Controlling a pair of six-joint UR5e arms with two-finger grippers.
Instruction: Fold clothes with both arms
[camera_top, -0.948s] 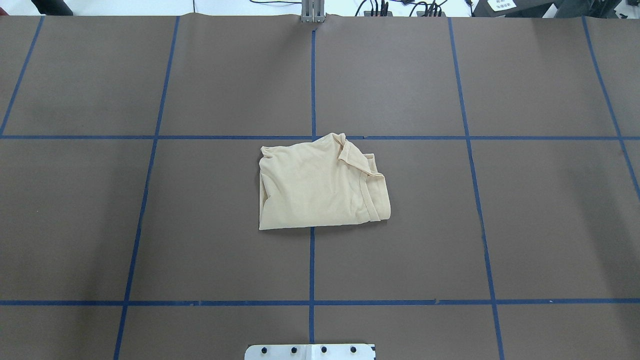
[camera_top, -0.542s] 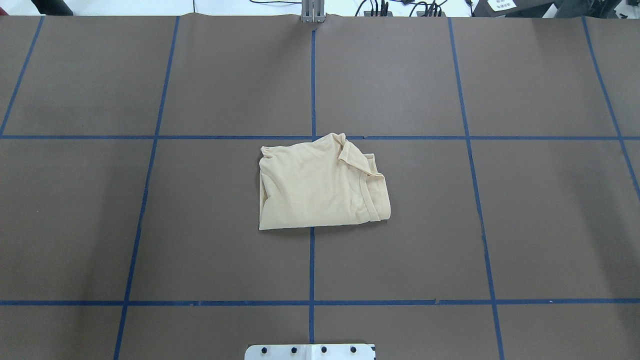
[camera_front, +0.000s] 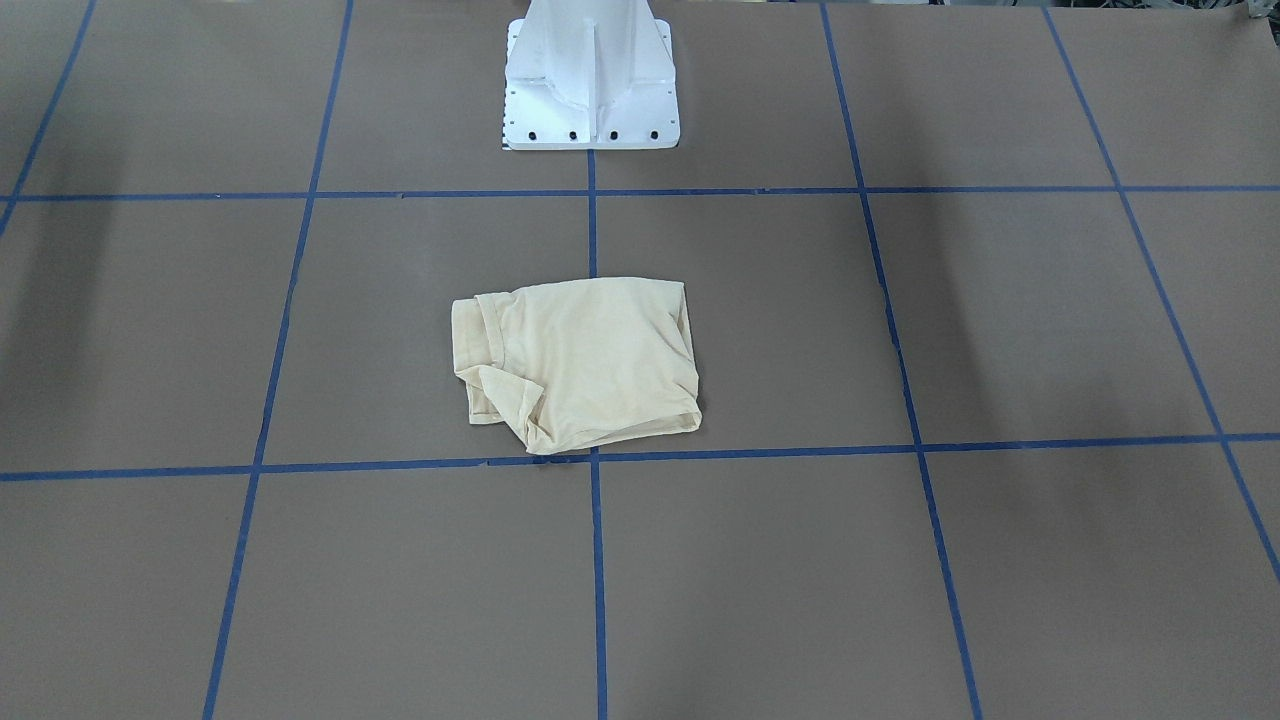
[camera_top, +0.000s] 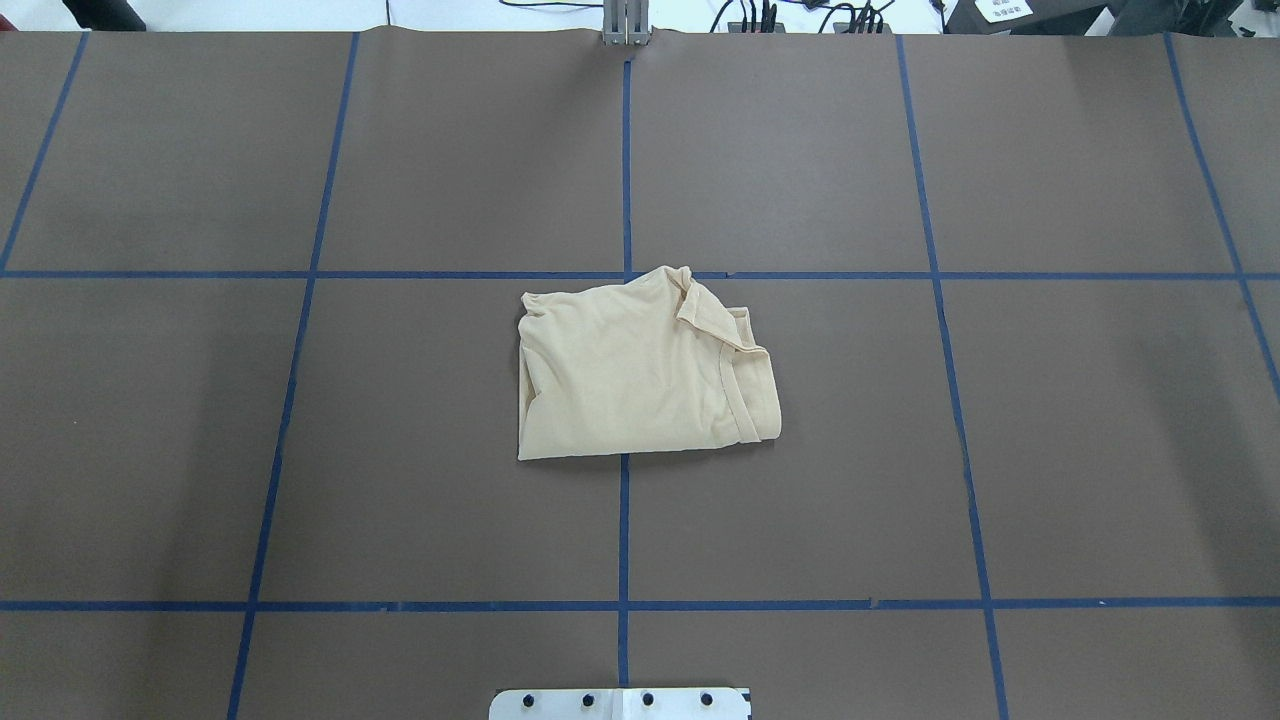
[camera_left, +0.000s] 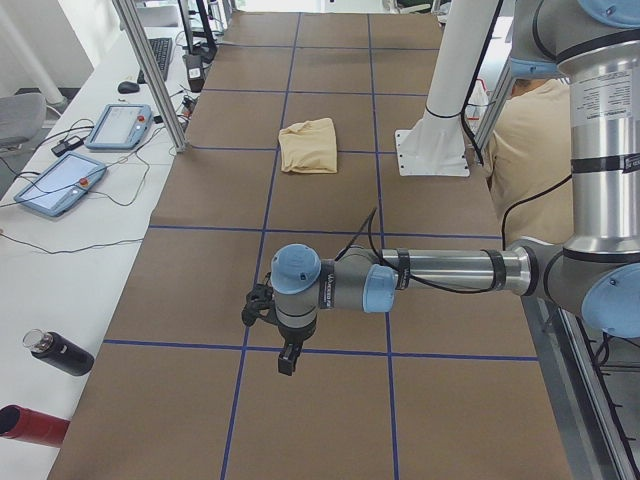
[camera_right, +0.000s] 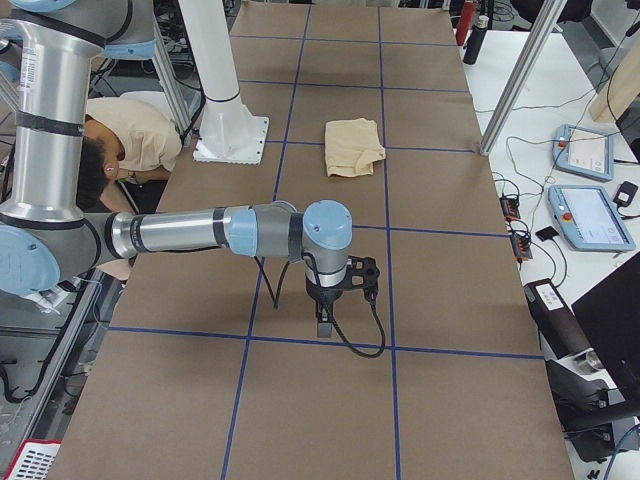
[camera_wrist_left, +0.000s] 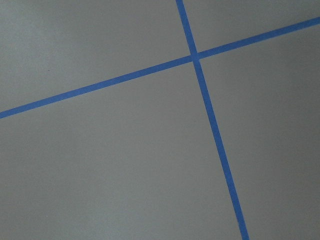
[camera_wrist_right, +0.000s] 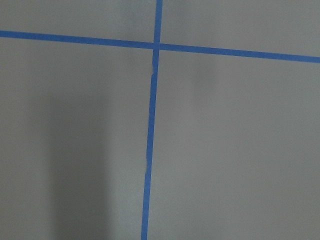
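**Item count at the folding counter**

One T-shirt (camera_top: 640, 370) on one counter (camera_top: 400, 480). Two robot arms, a left arm (camera_left: 450, 270) and a right arm (camera_right: 180, 232), carrying one left claw (camera_left: 286, 366) and one right claw (camera_right: 323, 329). One white pedestal (camera_front: 590, 80). Two pendants: far pendant (camera_left: 124, 126), near pendant (camera_left: 60, 186). Two bottles: black bottle (camera_left: 60, 354), red bottle (camera_left: 30, 425). One person (camera_right: 135, 135).

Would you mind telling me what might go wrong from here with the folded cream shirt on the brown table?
1. The pale cream folded T-shirt has a loose turned-over flap at one corner; a further fold might spread it open.
2. A person in a cream top leans beside the white pedestal base; the grey jointed right arm swinging inward could pass close.
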